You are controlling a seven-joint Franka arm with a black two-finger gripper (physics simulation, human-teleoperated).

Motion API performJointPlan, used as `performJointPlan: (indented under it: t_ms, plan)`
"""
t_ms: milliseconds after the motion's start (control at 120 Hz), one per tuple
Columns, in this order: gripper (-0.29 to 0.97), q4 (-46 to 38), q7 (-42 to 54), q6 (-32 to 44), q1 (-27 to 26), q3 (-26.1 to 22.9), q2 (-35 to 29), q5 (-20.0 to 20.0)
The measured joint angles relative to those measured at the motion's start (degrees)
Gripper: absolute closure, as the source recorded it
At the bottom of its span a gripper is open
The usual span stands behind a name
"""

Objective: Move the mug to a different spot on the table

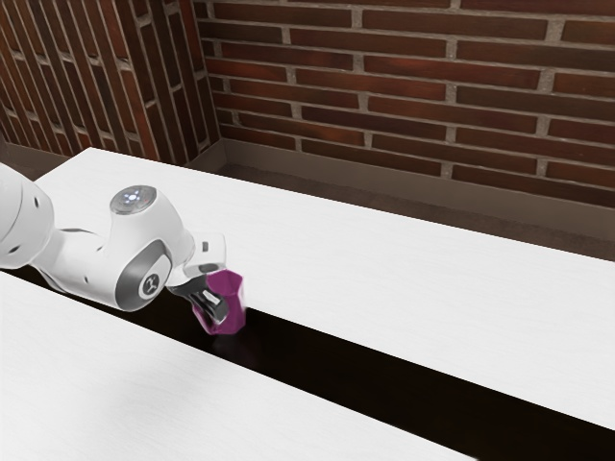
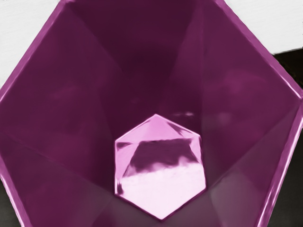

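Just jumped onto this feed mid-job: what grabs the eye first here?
The purple mug, gripped tilted in the claw at the edge of the dark gap in the white table, toward the exterior view's lower left. The wrist view looks straight into it, onto its glossy hexagonal floor. A red brick wall runs behind.

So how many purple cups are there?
1. The purple mug is held tilted in the gripper, at the white table's edge. I see no others, but the dark gap could hide some.
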Motion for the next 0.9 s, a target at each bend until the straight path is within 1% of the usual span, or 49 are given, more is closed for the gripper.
performJointPlan:
  t_ms: [142, 325, 600, 675, 742, 775, 842, 858, 900]
  plan:
    - [0.19, 0.05, 0.89, 0.04, 0.00, 0.00, 0.00, -0.13]
    - [0.12, 0.08, 1.79, -0.01, 0.00, 0.00, -0.28, -0.17]
    - [0.09, 0.16, 3.21, -1.47, -0.38, 0.84, -4.90, 0.11]
    - [0.08, 1.30, 3.83, -3.08, -0.66, 1.34, -7.98, 0.32]
    - [0.08, 7.27, 4.36, -8.51, -0.57, 1.58, -9.47, 0.60]
    - [0.07, 14.14, 4.26, -14.22, -0.03, 1.37, -9.00, 0.78]
    - [0.05, 29.78, 2.66, -29.22, 3.13, -1.38, -7.64, 1.38]
    - [0.04, 33.51, 2.20, -33.11, 5.17, -3.32, -7.17, 1.49]
    - [0.04, 41.01, 1.10, -41.83, 13.10, -11.13, -6.42, 1.89]
